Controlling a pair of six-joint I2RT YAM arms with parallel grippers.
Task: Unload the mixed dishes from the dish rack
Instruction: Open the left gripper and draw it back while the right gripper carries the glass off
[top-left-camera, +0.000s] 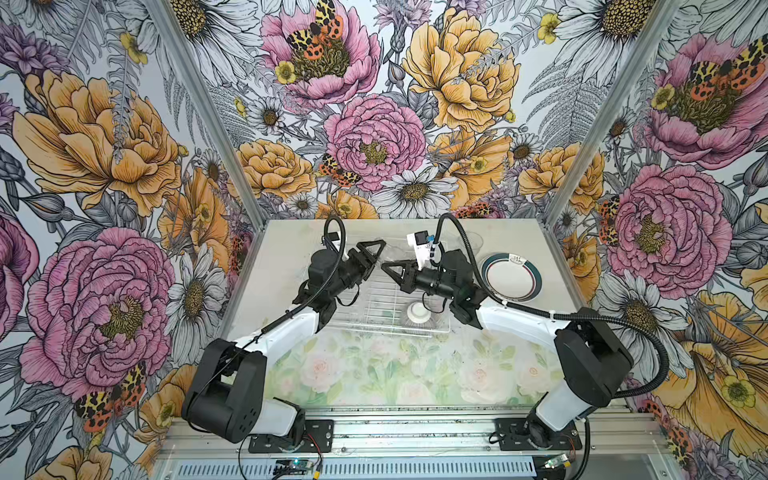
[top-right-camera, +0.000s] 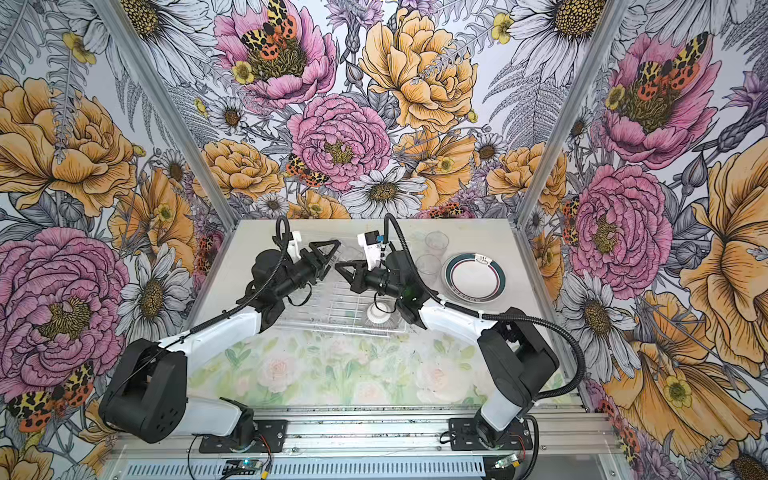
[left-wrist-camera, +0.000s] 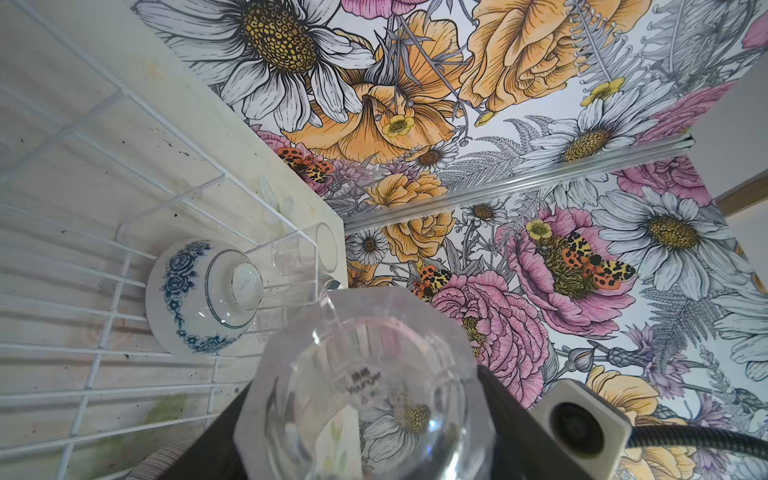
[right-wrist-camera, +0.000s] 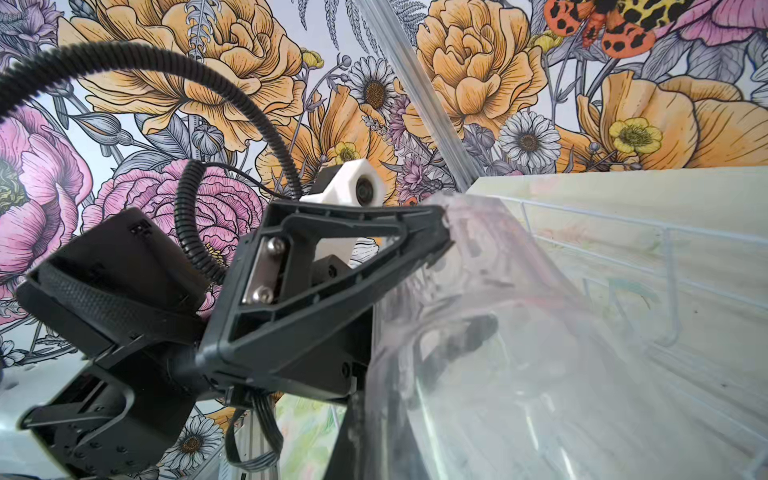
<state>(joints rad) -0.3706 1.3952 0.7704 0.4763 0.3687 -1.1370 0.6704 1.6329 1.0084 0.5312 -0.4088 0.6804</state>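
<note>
While my right gripper pinches the clear glass tumbler in my wide left gripper, the teal-and-red-rimmed white plate lies out at three o'clock; blue-and-white floral bowl and ribbed greyish bowl sit racked

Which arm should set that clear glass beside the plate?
Right. The plate lies to the right of the rack, and the right end effector looks shut on the wall of the tumbler; the left end effector would have to reach across.

Embossed mark on glass tumbler base, plate backstamp: both illegible.
</note>
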